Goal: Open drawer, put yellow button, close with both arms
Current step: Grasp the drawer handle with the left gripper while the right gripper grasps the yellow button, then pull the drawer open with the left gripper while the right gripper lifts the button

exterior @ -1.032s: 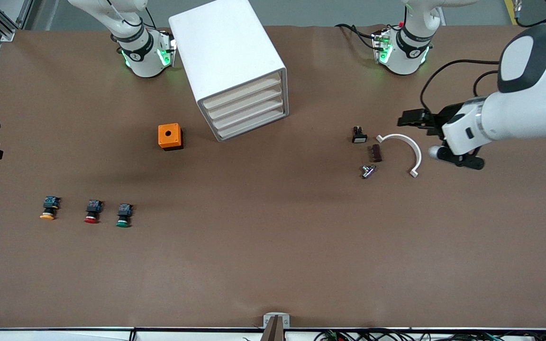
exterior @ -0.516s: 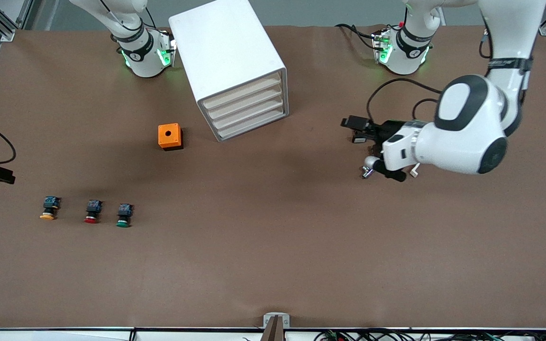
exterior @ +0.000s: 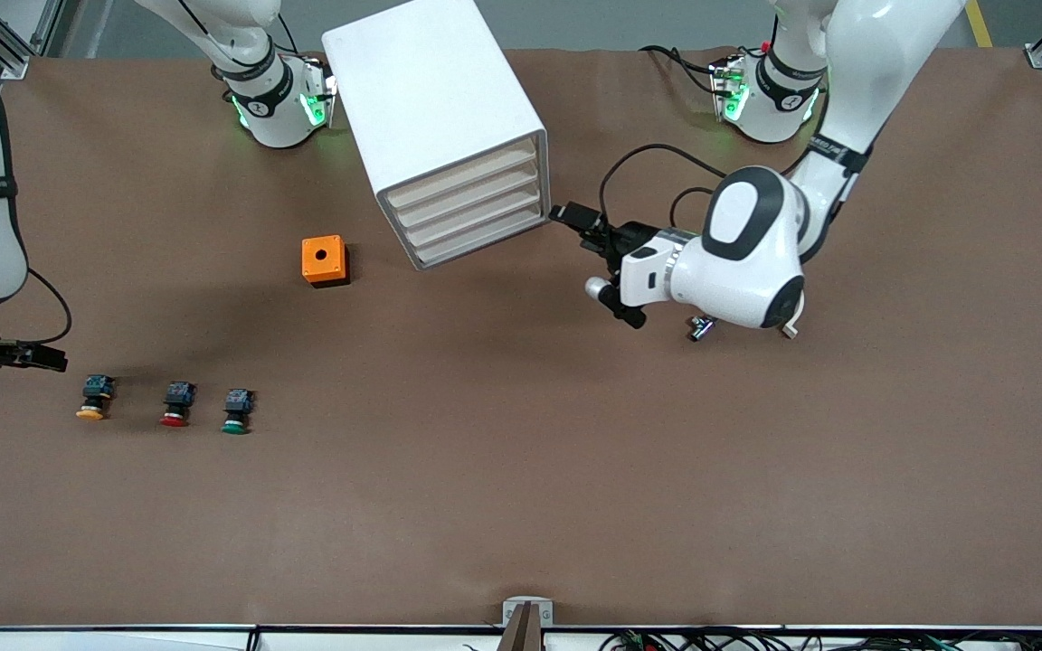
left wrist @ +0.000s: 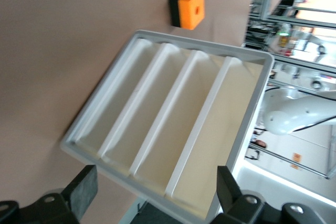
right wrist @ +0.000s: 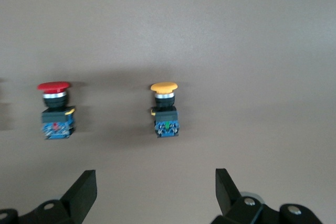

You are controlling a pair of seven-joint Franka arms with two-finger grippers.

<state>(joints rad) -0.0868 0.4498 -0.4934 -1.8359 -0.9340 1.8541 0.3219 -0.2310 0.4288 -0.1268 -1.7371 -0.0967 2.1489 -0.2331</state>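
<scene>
The white cabinet (exterior: 435,108) stands near the robots' bases, and its four cream drawer fronts are all shut. The drawer (exterior: 462,172) is the uppermost; in the left wrist view it is the widest cream front (left wrist: 231,129). My left gripper (exterior: 566,217) is open and hovers just in front of the drawer fronts, touching nothing. The yellow button (exterior: 92,398) lies toward the right arm's end of the table. My right gripper (exterior: 46,359) is open beside it, a little apart. The right wrist view shows the yellow button (right wrist: 165,109) ahead of the open fingers (right wrist: 84,190).
A red-capped button (exterior: 176,404) and a green-capped button (exterior: 236,411) lie in a row beside the yellow one. An orange box (exterior: 324,260) sits on the table beside the cabinet. A small silver part (exterior: 702,327) lies under the left arm.
My left arm has swung from its end of the table to the cabinet's drawer fronts. My right gripper has come in from the table's edge toward the yellow button.
</scene>
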